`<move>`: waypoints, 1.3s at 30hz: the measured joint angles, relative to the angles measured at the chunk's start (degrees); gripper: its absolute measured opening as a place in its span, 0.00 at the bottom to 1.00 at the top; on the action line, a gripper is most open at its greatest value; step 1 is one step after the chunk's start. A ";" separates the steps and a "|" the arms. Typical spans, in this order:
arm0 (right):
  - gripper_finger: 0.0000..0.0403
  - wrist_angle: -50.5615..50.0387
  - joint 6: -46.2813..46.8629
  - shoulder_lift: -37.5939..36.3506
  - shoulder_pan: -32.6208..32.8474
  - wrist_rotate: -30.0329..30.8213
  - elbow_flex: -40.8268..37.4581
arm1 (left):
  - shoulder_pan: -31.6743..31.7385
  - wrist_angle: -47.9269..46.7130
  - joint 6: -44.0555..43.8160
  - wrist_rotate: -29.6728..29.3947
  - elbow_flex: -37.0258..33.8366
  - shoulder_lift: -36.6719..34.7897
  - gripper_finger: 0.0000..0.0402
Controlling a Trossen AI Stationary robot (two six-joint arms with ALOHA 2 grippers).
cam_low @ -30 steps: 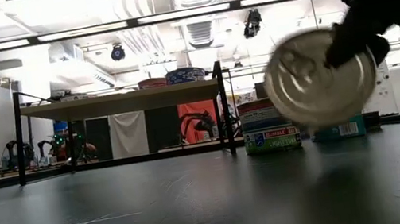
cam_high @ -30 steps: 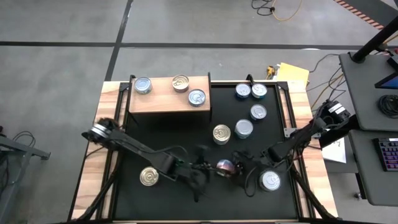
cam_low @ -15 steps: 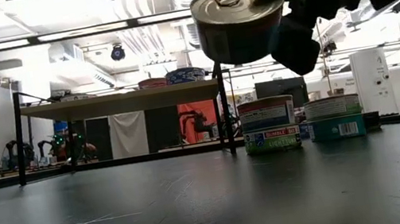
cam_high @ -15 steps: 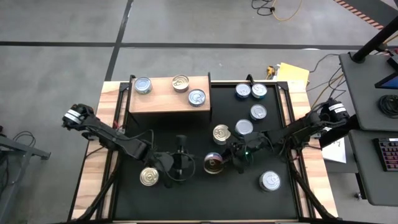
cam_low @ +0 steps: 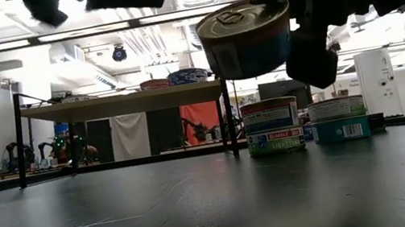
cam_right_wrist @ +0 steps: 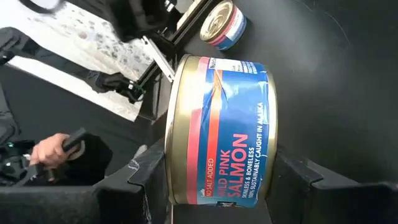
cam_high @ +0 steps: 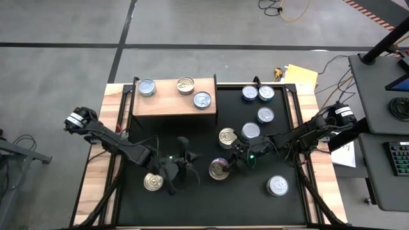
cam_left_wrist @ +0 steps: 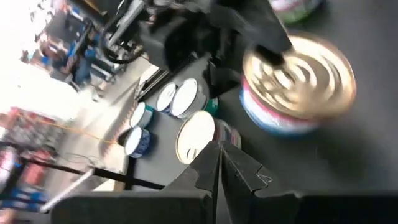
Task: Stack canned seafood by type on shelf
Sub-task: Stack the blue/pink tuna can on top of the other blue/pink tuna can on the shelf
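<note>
Salmon tin (cam_right_wrist: 217,130) up in the air, clamped between the right gripper (cam_high: 231,165) and its two dark fingers (cam_right_wrist: 149,180), gold top showing, blue label reading "WILD PINK SALMON", "NO SALT ADDED" and "SKINLESS & BONELESS"; from the low camera it hangs well clear of the black table (cam_low: 202,211). Taking that held tin as our marker: on the near side and off to the left, a gold-topped tin (cam_high: 153,182) sits by itself on the table, and the left gripper (cam_high: 182,167) hovers between the two, fingers pressed together with nothing in them. Near side to the right, a lone silver-topped tin (cam_high: 277,186). Just beyond the held tin stand a gold tin (cam_high: 227,137) and a silver one (cam_high: 250,132), side by side and right in the path toward the back; the low view reads "BUMBLE BEE" on a stacked pair (cam_low: 272,126) there. Farther back on the right, three more silver tops (cam_high: 265,115). Far left, the wooden shelf (cam_high: 166,105) carries three tins on its flat top: silver (cam_high: 147,87), gold (cam_high: 185,85), silver (cam_high: 202,99), all apart, none stacked. Off the table on the near side, a person's hand (cam_right_wrist: 53,149) shows in the right wrist camera.
</note>
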 joint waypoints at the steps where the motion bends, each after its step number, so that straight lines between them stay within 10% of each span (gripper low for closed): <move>1: 0.47 0.50 0.70 0.03 0.23 0.16 -0.02 | -0.82 -0.02 1.32 -1.48 -0.51 0.10 0.00; 8: 0.47 5.81 6.41 1.40 1.42 1.81 -0.07 | -6.54 0.98 6.76 -10.70 -3.66 0.26 0.00; 15: 0.47 31.52 19.99 12.95 1.53 1.01 -0.04 | -8.63 1.35 13.83 -11.68 -2.46 0.30 0.04; 31: 0.47 48.26 26.93 22.21 1.51 1.36 4.28 | -11.39 5.19 31.29 -11.66 -1.32 0.37 0.59; 39: 0.47 45.62 25.99 22.19 1.51 -0.10 9.26 | -11.39 11.07 38.98 -9.53 -1.34 0.62 0.66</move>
